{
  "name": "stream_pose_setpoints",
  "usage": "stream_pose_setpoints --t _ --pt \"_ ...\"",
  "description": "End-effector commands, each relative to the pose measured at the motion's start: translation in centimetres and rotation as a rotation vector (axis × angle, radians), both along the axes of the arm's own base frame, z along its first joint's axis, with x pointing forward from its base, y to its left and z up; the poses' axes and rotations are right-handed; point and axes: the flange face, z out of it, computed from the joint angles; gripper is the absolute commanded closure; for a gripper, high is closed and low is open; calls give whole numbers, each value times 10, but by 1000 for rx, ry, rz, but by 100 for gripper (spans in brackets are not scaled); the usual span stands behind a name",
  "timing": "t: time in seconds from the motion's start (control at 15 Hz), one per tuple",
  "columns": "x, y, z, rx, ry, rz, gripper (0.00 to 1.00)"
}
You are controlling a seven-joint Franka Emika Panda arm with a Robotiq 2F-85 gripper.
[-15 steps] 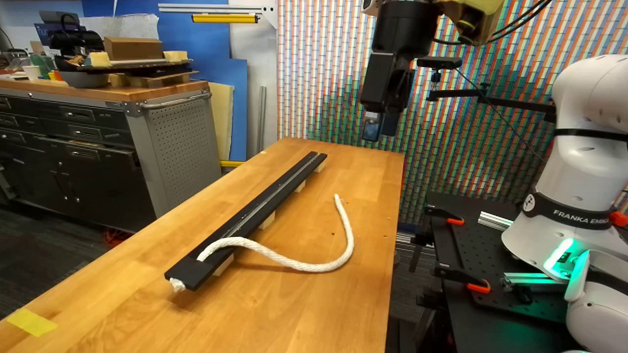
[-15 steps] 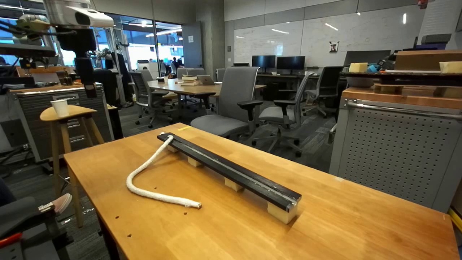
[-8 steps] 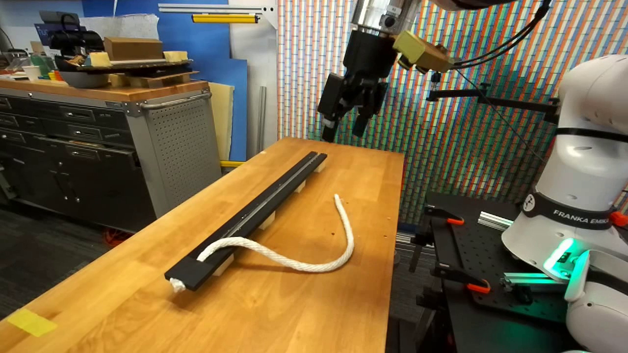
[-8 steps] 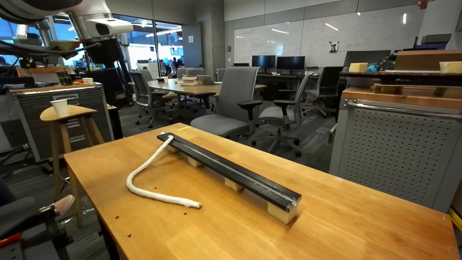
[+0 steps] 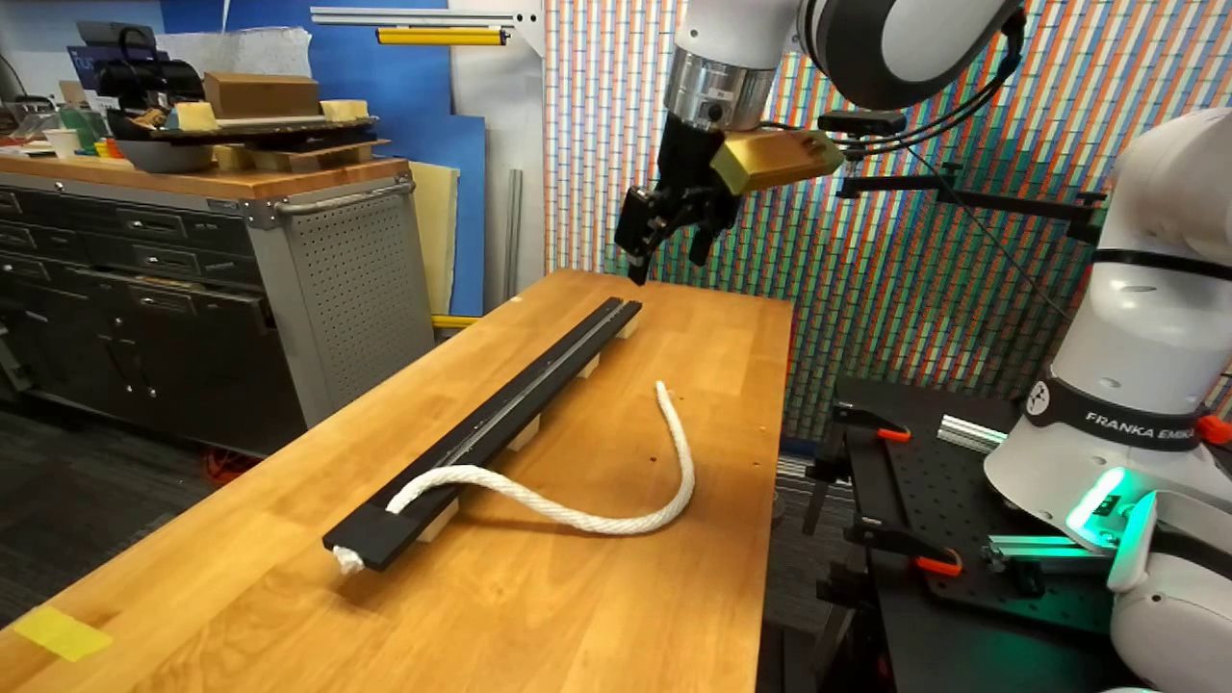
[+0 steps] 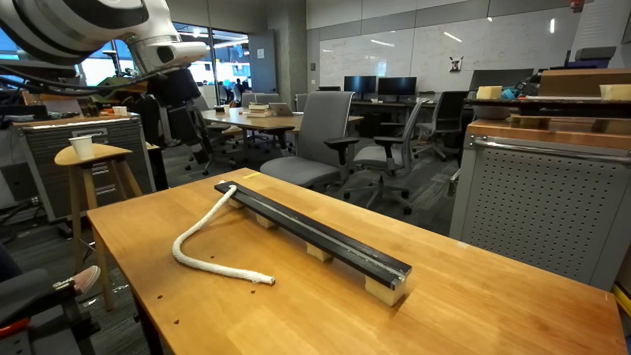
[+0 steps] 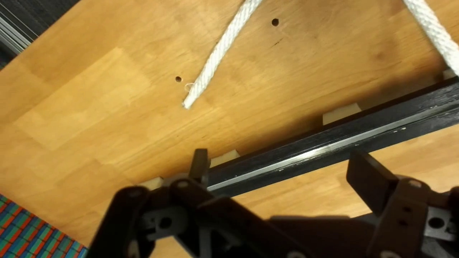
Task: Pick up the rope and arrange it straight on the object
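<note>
1 white braided rope (image 5: 621, 526) curves over the wooden tabletop (image 5: 577, 616) in an exterior view, seemingly threaded through 1 end of a grooved black rail (image 5: 525, 408). In an exterior view, its free tip (image 6: 266, 279) lies on the tabletop, apart from the rail. In the wrist view, the Robotiq gripper (image 7: 279, 157) holds nothing, jaws wide apart. Probably the approach; next, lower around that free tip and grasp it.

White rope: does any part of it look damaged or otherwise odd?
Yes. In the wrist view, a loose thread loops out near the free end of the white rope, so it looks frayed. In an exterior view, a ragged white tuft sticks out at an end of the black bar, perhaps the rope's other end.
</note>
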Motion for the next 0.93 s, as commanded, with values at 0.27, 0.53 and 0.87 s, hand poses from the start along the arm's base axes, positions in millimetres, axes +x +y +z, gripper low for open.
stream_pose_setpoints --t 0.27,0.53,0.87 --pt "7 5 -7 34 53 52 0" --pt "7 5 -7 34 56 57 0" --pt "7 5 -7 34 57 57 0"
